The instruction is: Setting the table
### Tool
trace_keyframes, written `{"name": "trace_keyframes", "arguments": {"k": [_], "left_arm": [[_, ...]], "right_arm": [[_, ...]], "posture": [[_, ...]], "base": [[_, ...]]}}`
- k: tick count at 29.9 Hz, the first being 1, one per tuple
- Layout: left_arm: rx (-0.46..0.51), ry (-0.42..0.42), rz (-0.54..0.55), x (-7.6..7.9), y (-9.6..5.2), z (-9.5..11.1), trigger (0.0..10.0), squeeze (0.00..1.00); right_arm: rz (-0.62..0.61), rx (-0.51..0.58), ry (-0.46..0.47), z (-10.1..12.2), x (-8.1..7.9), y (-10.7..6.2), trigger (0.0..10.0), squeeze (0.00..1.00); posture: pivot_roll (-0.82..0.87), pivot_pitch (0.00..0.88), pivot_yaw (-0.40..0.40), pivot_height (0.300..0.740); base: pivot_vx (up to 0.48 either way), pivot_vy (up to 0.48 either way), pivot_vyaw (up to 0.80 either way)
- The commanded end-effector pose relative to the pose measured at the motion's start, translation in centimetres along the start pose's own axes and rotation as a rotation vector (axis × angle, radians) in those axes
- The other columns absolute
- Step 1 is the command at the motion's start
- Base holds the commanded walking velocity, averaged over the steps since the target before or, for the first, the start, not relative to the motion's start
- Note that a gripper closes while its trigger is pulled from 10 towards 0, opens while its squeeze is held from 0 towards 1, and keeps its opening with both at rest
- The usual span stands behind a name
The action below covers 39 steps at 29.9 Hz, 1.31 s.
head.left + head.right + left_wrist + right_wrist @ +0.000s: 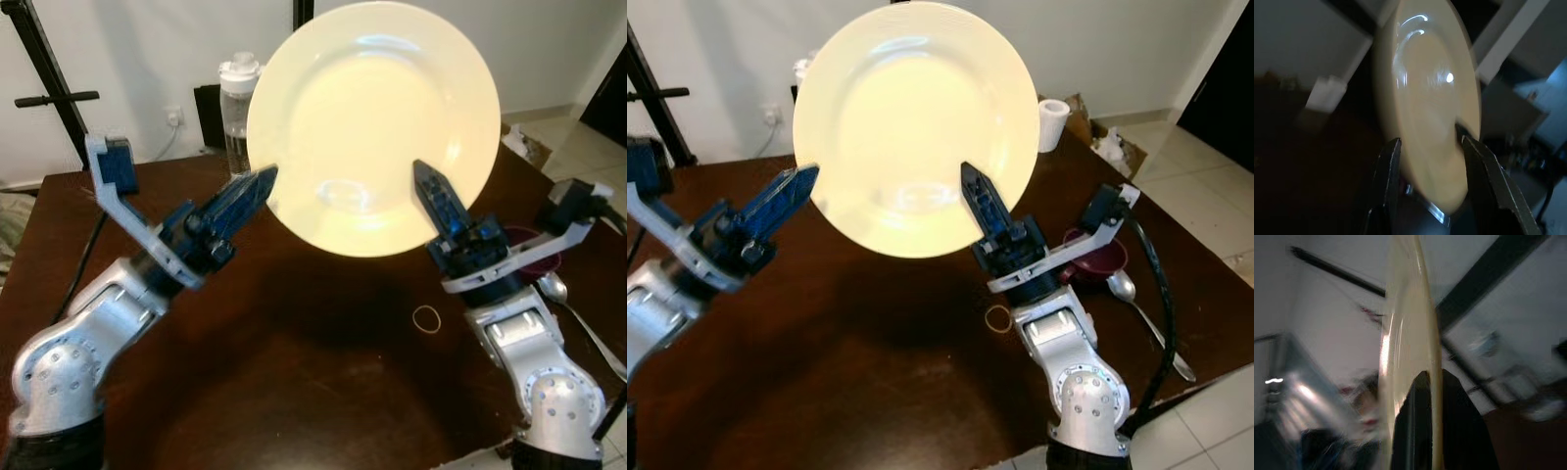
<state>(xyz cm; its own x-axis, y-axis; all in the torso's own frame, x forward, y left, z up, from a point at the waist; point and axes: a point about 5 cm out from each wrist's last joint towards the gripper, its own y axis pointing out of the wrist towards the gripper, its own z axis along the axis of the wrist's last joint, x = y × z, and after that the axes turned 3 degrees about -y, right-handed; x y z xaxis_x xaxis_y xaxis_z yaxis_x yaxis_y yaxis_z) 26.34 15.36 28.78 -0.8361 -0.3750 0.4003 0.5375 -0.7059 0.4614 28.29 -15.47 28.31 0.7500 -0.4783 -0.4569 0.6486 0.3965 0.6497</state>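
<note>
**Plate held high above the dark table**

The cream plate (372,127) is up in the air, tilted to face the camera, well above the dark wooden table (294,372). The right gripper (431,191) pinches the plate's lower right rim, its 2 black fingers (1420,431) clamped on either side of the edge. The left gripper (257,186) meets the lower left rim, and its 2 fingers (1388,171) straddle the edge, though I cannot tell whether they press it. On the table, below the plate, lies a rubber band (427,316). Right of the plate sit a maroon bowl (1097,259) and a metal spoon (1136,304). Behind the plate stands a clear water bottle (238,113).
</note>
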Motion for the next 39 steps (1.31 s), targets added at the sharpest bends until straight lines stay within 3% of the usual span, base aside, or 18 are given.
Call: {"name": "trace_keyframes", "arguments": {"k": [1,6,7,8,9,10,12,14,16,17,18,20,21,27,30,35,39], "left_arm": [[-0.077,0.067,0.032,0.2,-0.8,-0.7,10.0,0.00],[-0.077,0.067,0.032,0.2,-0.8,-0.7,10.0,0.00],[-0.185,0.172,0.120,-0.6,-1.3,-2.0,10.0,0.00],[-0.343,0.361,0.270,-2.4,-1.1,-4.5,10.0,0.00],[-0.343,0.361,0.270,-2.4,-1.1,-4.5,10.0,0.00],[-0.452,0.482,0.374,-3.7,-1.1,-6.4,10.0,0.00],[-0.452,0.482,0.374,-3.7,-1.1,-6.4,10.0,0.00],[-0.535,0.635,0.492,-4.9,-1.2,-7.8,10.0,0.00],[-0.535,0.635,0.492,-4.9,-1.2,-7.8,10.0,0.00],[-0.532,0.665,0.523,-5.0,-1.2,-7.7,10.0,0.00],[-0.506,0.763,0.524,-4.9,-1.4,-7.6,10.0,0.00],[-0.506,0.763,0.524,-4.9,-1.4,-7.6,10.0,0.00],[-0.494,0.845,0.505,-4.9,-1.5,-7.8,10.0,0.00],[-0.504,0.807,0.482,-5.0,-1.6,-8.5,10.0,0.00],[-0.453,0.597,0.530,-5.4,-1.8,-10.3,10.0,0.00],[-0.426,0.569,0.567,-5.6,-1.8,-11.4,10.0,0.00],[-0.384,0.446,0.577,-5.8,-1.8,-11.8,10.0,0.00]], "right_arm": [[-0.075,0.020,-0.067,0.6,0.6,-0.8,10.0,0.00],[-0.075,0.020,-0.067,0.6,0.6,-0.8,10.0,0.00],[-0.128,0.011,-0.130,0.7,1.1,-1.1,10.0,0.00],[-0.240,-0.068,-0.308,-0.4,1.8,-1.9,10.0,0.00],[-0.240,-0.068,-0.308,-0.4,1.8,-1.9,10.0,0.00],[-0.332,-0.119,-0.425,-1.4,2.3,-2.8,10.0,0.00],[-0.332,-0.119,-0.425,-1.4,2.3,-2.8,10.0,0.00],[-0.415,-0.206,-0.607,-2.8,2.8,-4.4,10.0,0.00],[-0.415,-0.206,-0.607,-2.8,2.8,-4.4,10.0,0.00],[-0.433,-0.222,-0.635,-3.1,3.0,-4.9,10.0,0.00],[-0.462,-0.232,-0.661,-3.3,3.2,-5.4,10.0,0.00],[-0.462,-0.232,-0.661,-3.3,3.2,-5.4,10.0,0.00],[-0.486,-0.237,-0.688,-3.4,3.3,-5.8,10.0,0.00],[-0.513,-0.236,-0.702,-3.4,3.5,-6.2,10.0,0.00],[-0.568,-0.217,-0.730,-3.7,3.8,-6.7,10.0,0.00],[-0.591,-0.193,-0.757,-4.0,3.6,-6.8,10.0,0.00],[-0.572,-0.186,-0.815,-4.1,3.4,-6.1,10.0,0.00]], "posture": [[-0.01,0.119,0.088,0.740],[-0.01,0.119,0.088,0.740],[-0.01,0.112,0.086,0.740],[0.00,0.099,0.084,0.740],[0.00,0.099,0.084,0.740],[-0.02,0.087,0.092,0.740],[-0.02,0.087,0.092,0.740],[-0.03,0.074,0.100,0.740],[-0.03,0.074,0.100,0.740],[-0.03,0.074,0.100,0.740],[-0.03,0.064,0.105,0.740],[-0.03,0.064,0.105,0.740],[-0.03,0.062,0.105,0.740],[-0.04,0.059,0.107,0.740],[-0.05,0.053,0.105,0.740],[-0.05,0.050,0.101,0.740],[-0.06,0.050,0.103,0.740]], "base": [[0.000,0.000,0.00],[0.000,0.000,0.00],[0.000,0.000,0.00],[0.000,0.000,0.00],[0.000,0.000,0.00],[0.000,0.000,0.00],[0.000,0.000,0.00],[0.000,0.000,0.00],[0.000,0.000,0.00],[0.000,0.000,0.00],[0.000,0.000,0.00],[0.000,0.000,0.00],[0.000,0.000,0.00],[0.000,0.000,0.00],[0.000,0.000,0.00],[0.000,0.000,0.00],[0.000,0.000,0.00]]}}
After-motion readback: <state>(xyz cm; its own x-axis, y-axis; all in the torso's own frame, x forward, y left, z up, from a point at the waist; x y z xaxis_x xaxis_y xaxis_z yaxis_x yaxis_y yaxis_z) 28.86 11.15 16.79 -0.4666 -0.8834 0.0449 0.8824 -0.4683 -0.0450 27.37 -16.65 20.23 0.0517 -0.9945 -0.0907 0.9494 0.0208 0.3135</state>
